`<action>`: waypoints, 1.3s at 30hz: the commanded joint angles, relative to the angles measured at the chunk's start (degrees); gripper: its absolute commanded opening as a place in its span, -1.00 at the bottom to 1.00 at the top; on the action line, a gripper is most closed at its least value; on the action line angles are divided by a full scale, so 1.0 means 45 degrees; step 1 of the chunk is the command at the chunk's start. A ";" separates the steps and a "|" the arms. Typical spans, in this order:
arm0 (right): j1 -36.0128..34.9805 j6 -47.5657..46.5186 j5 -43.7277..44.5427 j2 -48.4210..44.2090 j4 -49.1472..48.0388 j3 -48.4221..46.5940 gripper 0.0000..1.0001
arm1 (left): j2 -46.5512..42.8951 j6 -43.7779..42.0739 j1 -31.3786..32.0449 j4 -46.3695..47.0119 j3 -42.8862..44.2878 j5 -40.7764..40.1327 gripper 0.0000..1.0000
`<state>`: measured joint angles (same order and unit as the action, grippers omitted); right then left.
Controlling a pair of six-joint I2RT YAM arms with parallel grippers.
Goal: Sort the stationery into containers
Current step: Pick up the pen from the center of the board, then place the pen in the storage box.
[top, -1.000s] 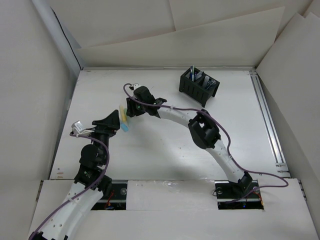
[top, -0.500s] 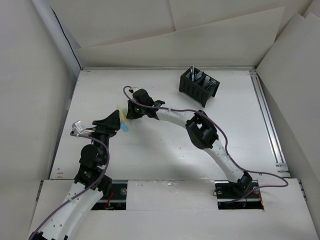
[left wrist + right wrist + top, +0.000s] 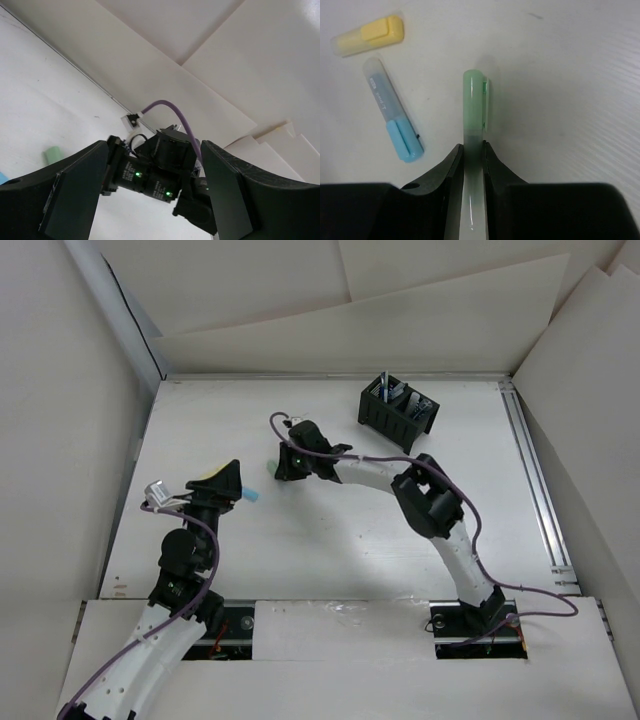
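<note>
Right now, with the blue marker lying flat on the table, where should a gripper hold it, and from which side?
Probably at its middle, near where the clear body meets the cap, coming straight down. The blue marker lies flat on the table with bare surface along both long sides, leaving room to close across its narrow width. The yellow marker lies apart, beyond its clear end.

From the right wrist we pick up one line of small dark print. It runs lengthwise along the clear barrel of the light-blue marker (image 3: 393, 110). The letters are too small and soft for us to read, so we cannot give a word or a brand. On the yellow marker (image 3: 368, 35) and the green marker (image 3: 474, 107) we make out no lettering — and the other two views give us nothing legible.
</note>
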<state>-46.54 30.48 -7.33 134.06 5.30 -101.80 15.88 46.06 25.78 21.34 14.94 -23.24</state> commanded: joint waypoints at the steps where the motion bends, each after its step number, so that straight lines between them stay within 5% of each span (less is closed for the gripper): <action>1: 0.0809 0.0141 0.0534 -0.1975 -0.1176 0.1036 -1.00 | 0.0142 -0.0178 0.0033 0.0823 -0.0019 0.0244 0.43; 11: 0.4460 -0.0308 0.3144 -0.7171 -0.3089 0.5119 -1.00 | 0.1374 -0.0295 0.0033 0.1623 -0.0019 0.1394 0.43; 19: 0.7334 -0.0677 0.6138 -0.7117 -0.3970 0.5026 -1.00 | 0.1958 -0.0295 0.0033 0.1995 -0.0019 0.1630 0.43; 39: 0.5755 -0.3609 1.1724 -0.5045 -0.5553 0.4419 -1.00 | 0.2350 -0.0412 0.0033 0.2230 -0.0019 0.1748 0.43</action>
<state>-19.51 16.16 39.22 110.76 -16.01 -79.90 26.50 45.04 25.78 28.10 14.90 -16.19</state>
